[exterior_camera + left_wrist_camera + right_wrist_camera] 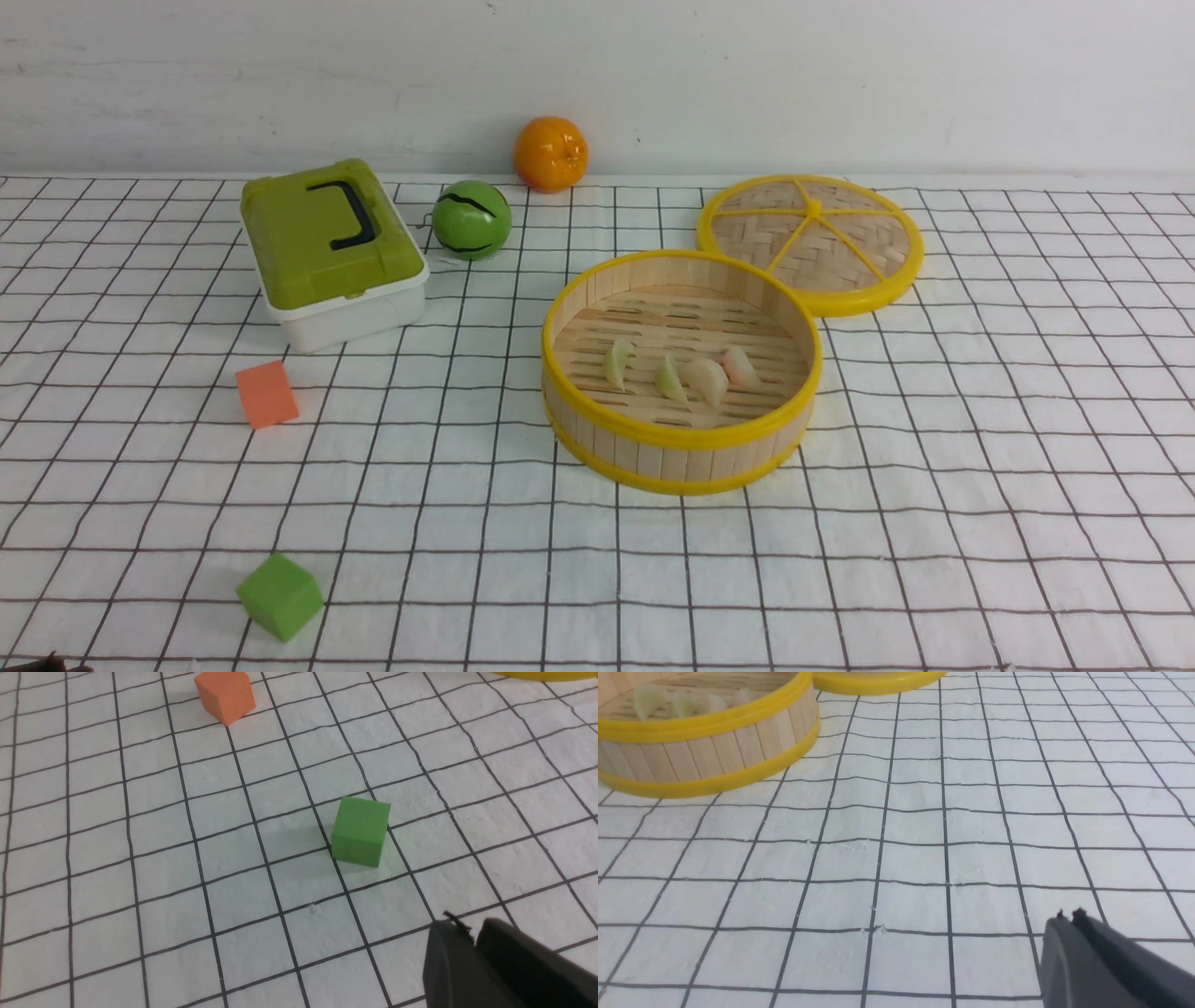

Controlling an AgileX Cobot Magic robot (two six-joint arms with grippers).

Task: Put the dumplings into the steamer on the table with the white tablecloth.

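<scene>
Right jaws are pressed together and hold nothing. The left jaws show only a thin seam between them, and I cannot tell whether that counts as closed; nothing is in them either.

Front view: all four dumplings (707,381) lie in a row on the slatted floor of the steamer (681,439), which stands at the centre of the tabletop (980,523). Its lid (810,241) lies flat at the steamer's 1 o'clock, touching the rim. An orange cube (267,394) sits at its 9 o'clock and a green cube (280,595) at 8 o'clock, both well apart from it.

Left wrist view: the left jaws hang over the white tablecloth (140,882) near the green cube (360,830), with no dumpling in sight.

Right wrist view: the right jaws hover over bare cloth, the steamer (705,751) well apart.

I judge the loading done. What remains is parking both arms, so I'd draw them back away from the steamer, then count four dumplings once more.
</scene>
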